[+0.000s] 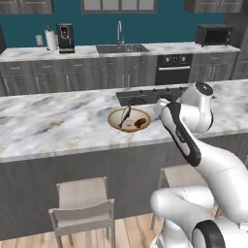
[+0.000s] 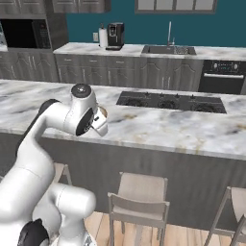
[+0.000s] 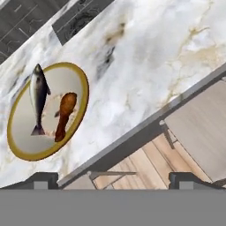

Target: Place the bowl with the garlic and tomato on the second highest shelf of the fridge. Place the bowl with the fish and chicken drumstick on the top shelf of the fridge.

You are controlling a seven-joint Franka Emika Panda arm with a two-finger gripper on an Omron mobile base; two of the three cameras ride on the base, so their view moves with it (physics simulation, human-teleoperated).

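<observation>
While tool (image 3: 113, 180) gapes wide above counter edge (image 3: 145, 123), tan bowl (image 3: 17, 148) with fish (image 3: 38, 98), drumstick (image 3: 64, 114) lies off to side.

no readable text, labels, brands or numbers anywhere, oven (image 1: 173, 69) control panel markings too blurred to make out

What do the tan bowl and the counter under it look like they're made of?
The bowl looks like glazed ceramic, possibly plastic: smooth tan rim, pale cream inner face, even colour. It holds the fish and the drumstick. The counter looks like polished marble or a marble-look slab: white with grey and tan veins.
</observation>
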